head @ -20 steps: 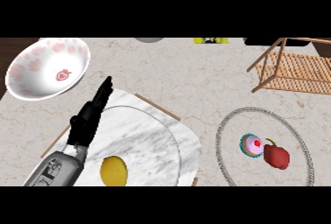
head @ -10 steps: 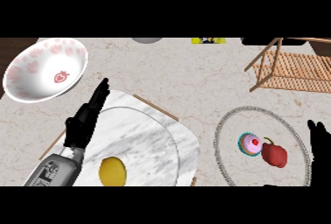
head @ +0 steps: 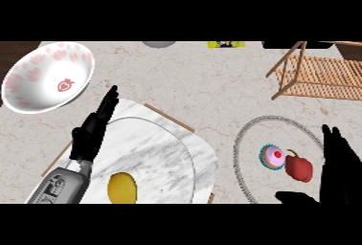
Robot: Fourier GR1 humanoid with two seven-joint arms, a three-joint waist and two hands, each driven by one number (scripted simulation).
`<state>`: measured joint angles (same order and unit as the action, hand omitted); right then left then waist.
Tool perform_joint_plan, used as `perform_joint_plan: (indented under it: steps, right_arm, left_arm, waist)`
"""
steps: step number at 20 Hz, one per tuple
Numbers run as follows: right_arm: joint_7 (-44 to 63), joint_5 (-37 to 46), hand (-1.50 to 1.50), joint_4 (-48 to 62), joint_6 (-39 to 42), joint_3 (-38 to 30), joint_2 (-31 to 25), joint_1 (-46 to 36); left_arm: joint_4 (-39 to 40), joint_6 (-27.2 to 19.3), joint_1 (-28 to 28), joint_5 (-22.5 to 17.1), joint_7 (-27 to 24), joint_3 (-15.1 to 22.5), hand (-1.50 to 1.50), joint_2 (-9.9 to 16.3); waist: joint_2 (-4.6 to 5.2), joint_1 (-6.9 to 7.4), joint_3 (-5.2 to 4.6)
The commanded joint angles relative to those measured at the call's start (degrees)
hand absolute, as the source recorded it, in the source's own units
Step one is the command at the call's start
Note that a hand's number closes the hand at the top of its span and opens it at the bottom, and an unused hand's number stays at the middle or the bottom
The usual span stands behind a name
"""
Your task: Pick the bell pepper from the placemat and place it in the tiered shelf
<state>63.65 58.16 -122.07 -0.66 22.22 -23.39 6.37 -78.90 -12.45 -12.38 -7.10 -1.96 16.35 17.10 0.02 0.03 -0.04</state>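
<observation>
A red bell pepper point(head: 299, 167) lies on a round grey placemat point(head: 274, 133) at the right, next to a pink cupcake point(head: 273, 157). The wooden tiered shelf point(head: 317, 76) stands at the upper right. My right hand point(head: 341, 165) comes in from the lower right corner, open, its fingers pointing up just right of the pepper and its thumb point(head: 295, 197) below it; it does not hold the pepper. My left hand point(head: 92, 135) rests open at the left, fingers straight, over the edge of a marble board.
A white bowl with pink strawberry prints point(head: 47, 76) sits at the upper left. The marble board point(head: 201, 155) carries a yellow fruit point(head: 121, 187). A grey object point(head: 159, 44) and a yellow packet point(head: 226, 44) lie at the far edge.
My right hand has come into view from the lower right and risen beside the bell pepper. The left hand has barely moved.
</observation>
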Motion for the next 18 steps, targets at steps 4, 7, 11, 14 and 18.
perform_joint_plan:
  steps: [4,7,11,14,18]
  right_arm:
    - [6.5,4.8,-1.5,1.5,5.0,-0.4,6.5,-1.2]
    - [4.2,5.4,-1.5,6.1,4.6,-1.5,9.6,-3.5]
    - [1.6,5.0,-1.5,6.6,6.1,-4.1,9.3,-1.6]
    - [-1.3,7.1,-1.5,9.6,2.9,-4.0,10.9,1.0]
    - [-1.2,7.8,-1.5,8.6,7.2,-6.4,11.9,-1.2]
  left_arm:
    - [-6.8,0.9,3.2,1.4,3.6,-0.2,0.0,0.4]
    - [-4.0,-0.3,1.3,3.6,3.6,0.5,0.0,-3.1]
    - [-5.3,0.8,-1.1,3.3,6.7,-2.0,0.0,-2.5]
    - [-4.0,4.2,2.6,2.9,3.2,-3.5,0.0,-1.1]
    - [-4.2,3.2,2.1,5.4,4.1,-4.4,0.0,-3.4]
  waist:
    - [-0.16,0.19,0.03]
    - [-0.05,0.09,0.04]
    - [-0.05,-0.04,0.05]
    - [-0.04,-0.06,0.04]
    - [-0.05,-0.06,0.04]
